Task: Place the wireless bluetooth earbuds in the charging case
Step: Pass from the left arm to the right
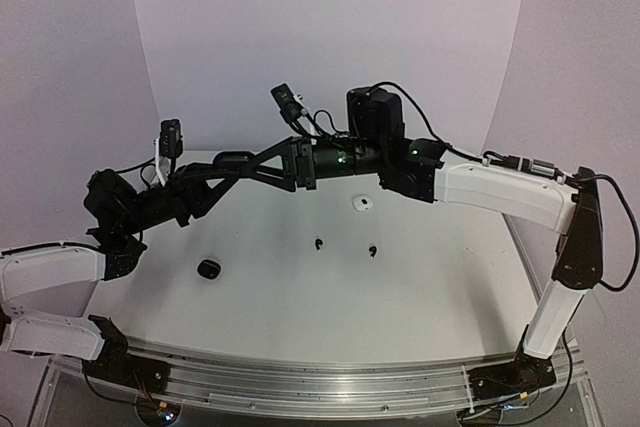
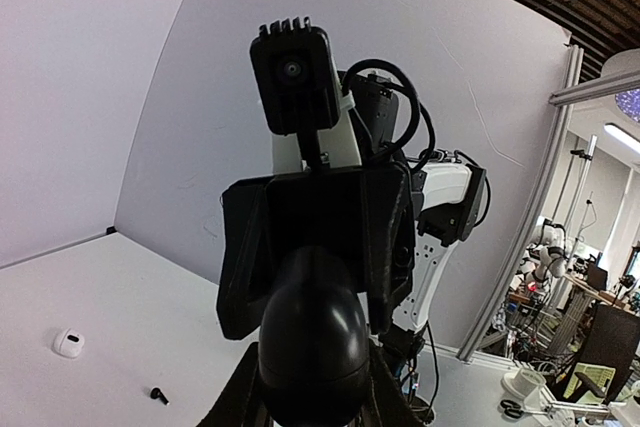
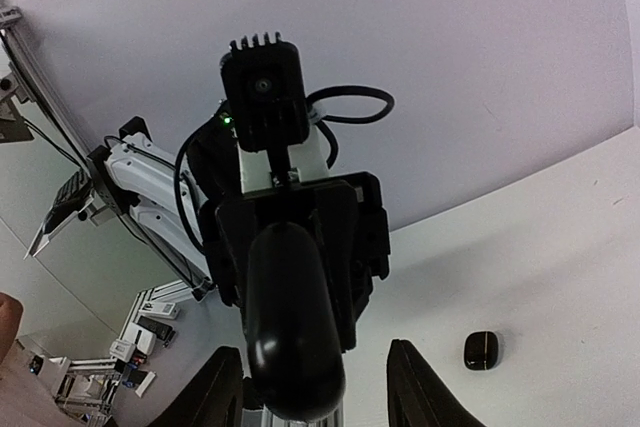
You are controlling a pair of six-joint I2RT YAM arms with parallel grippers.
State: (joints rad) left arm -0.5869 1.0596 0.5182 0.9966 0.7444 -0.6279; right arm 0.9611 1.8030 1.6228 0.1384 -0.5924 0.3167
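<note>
My left gripper (image 2: 312, 402) is shut on a glossy black pebble-shaped charging case (image 2: 315, 337) and holds it up in the air over the table's back left. My right gripper (image 3: 320, 387) faces it with its fingers (image 3: 418, 387) spread wide on either side of the same case (image 3: 290, 327), which sits close to its left finger. In the top view both grippers meet near the case (image 1: 262, 160). Two tiny black earbuds (image 1: 318, 243) (image 1: 372, 250) lie on the table; one shows in the left wrist view (image 2: 157, 395). No other earbuds are in view.
A small white case (image 1: 362, 204) lies at mid-table behind the earbuds, also in the left wrist view (image 2: 68, 343). A second black case (image 1: 209, 268) lies at the front left, also in the right wrist view (image 3: 481, 349). White walls close in the back.
</note>
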